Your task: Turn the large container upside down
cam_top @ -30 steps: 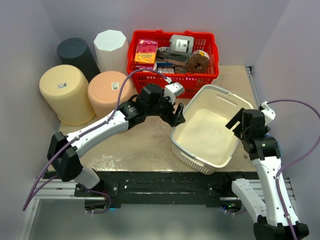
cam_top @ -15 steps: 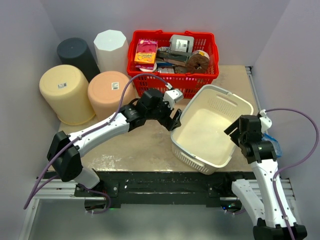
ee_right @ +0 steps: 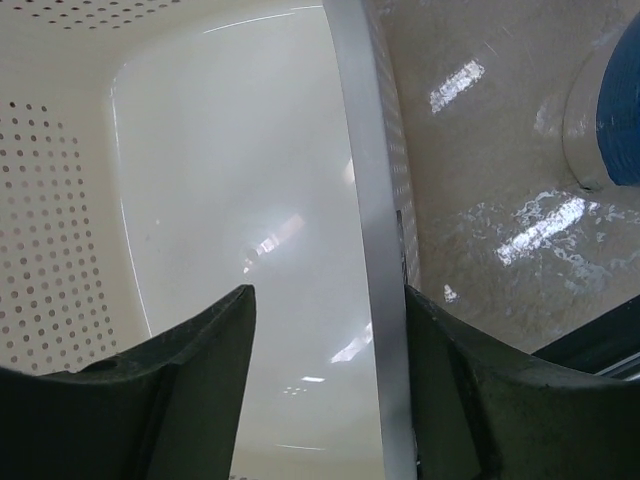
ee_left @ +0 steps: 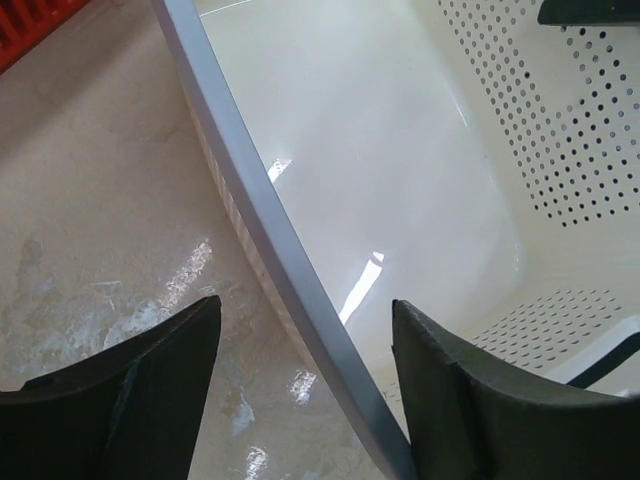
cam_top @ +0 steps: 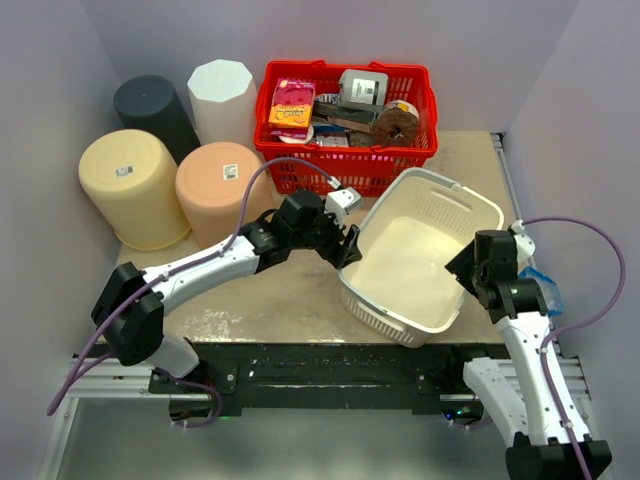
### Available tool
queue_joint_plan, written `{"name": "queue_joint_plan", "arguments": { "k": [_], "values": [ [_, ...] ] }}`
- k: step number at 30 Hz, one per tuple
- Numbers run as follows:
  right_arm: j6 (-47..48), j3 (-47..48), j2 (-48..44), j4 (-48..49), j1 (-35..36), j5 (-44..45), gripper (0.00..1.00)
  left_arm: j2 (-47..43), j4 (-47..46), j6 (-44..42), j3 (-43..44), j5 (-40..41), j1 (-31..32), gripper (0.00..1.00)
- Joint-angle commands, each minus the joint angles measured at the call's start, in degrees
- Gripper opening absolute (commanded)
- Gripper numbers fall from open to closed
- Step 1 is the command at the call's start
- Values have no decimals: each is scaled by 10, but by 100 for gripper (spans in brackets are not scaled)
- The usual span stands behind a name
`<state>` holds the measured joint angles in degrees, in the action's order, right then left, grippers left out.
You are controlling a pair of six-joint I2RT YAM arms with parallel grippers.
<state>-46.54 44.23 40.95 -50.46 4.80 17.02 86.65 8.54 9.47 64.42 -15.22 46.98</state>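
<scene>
Straddling the near-left rim of the large container [cam_top: 405, 265], your left gripper [ee_left: 305, 310] has its jaws spread with the rim between them; daylight shows on the outer side, so nothing is clamped. Your right gripper [ee_right: 330, 295] stands the same way over the opposite, right-hand rim: jaws apart, one finger inside the tub and one outside, and no grip closed on it.

You have the container sitting mouth up on the table [cam_top: 290, 300], right of centre between the two arms. Its long axis runs from near-left to far-right, with the perforated end wall at the far end. Its glossy cream floor and dotted walls are in plain sight.

Just behind it stands a red basket [cam_top: 380, 165] packed with a pink packet, a grey box and a brown roll among other items. To the left you see four tubs turned bottom up: black [cam_top: 155, 105], white [cam_top: 222, 95], yellow [cam_top: 130, 185] and peach [cam_top: 215, 180]. A blue object [cam_top: 540, 285] lies by your right arm. The tabletop is mottled beige, and pale lilac walls close it in.
</scene>
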Motion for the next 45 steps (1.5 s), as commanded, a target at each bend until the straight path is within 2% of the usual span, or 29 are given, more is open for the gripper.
{"name": "queue_joint_plan", "arguments": {
  "k": [1, 3, 7, 14, 16, 22, 28, 33, 45],
  "values": [
    [-13, -14, -3, 39, 0, -25, 59, -15, -28, 18, -31, -7, 0, 71],
    [-20, -20, -10, 44, 1, -24, 57, -16, -31, 20, -36, -11, 0, 68],
    [-30, -24, -18, 41, 0, -22, 44, -18, -31, 21, -43, -16, 0, 66],
    [-27, 5, -73, 29, 0, 11, 6, -30, -36, 30, -57, -30, 0, 63],
    [-14, 17, -79, 39, 0, -2, 1, -33, -37, 33, -60, -35, 0, 63],
    [48, 73, -69, 44, 1, -18, 0, -65, -39, 44, -66, -35, 0, 64],
    [130, 131, -20, 41, 1, -65, 0, -111, -26, 52, -69, -14, 0, 72],
    [174, 161, 6, 39, 1, -95, 0, -140, -1, 51, -65, 3, 0, 75],
    [253, 302, 79, -23, 1, -74, 0, -217, 27, 56, -46, 49, 0, 78]
  ]
}}
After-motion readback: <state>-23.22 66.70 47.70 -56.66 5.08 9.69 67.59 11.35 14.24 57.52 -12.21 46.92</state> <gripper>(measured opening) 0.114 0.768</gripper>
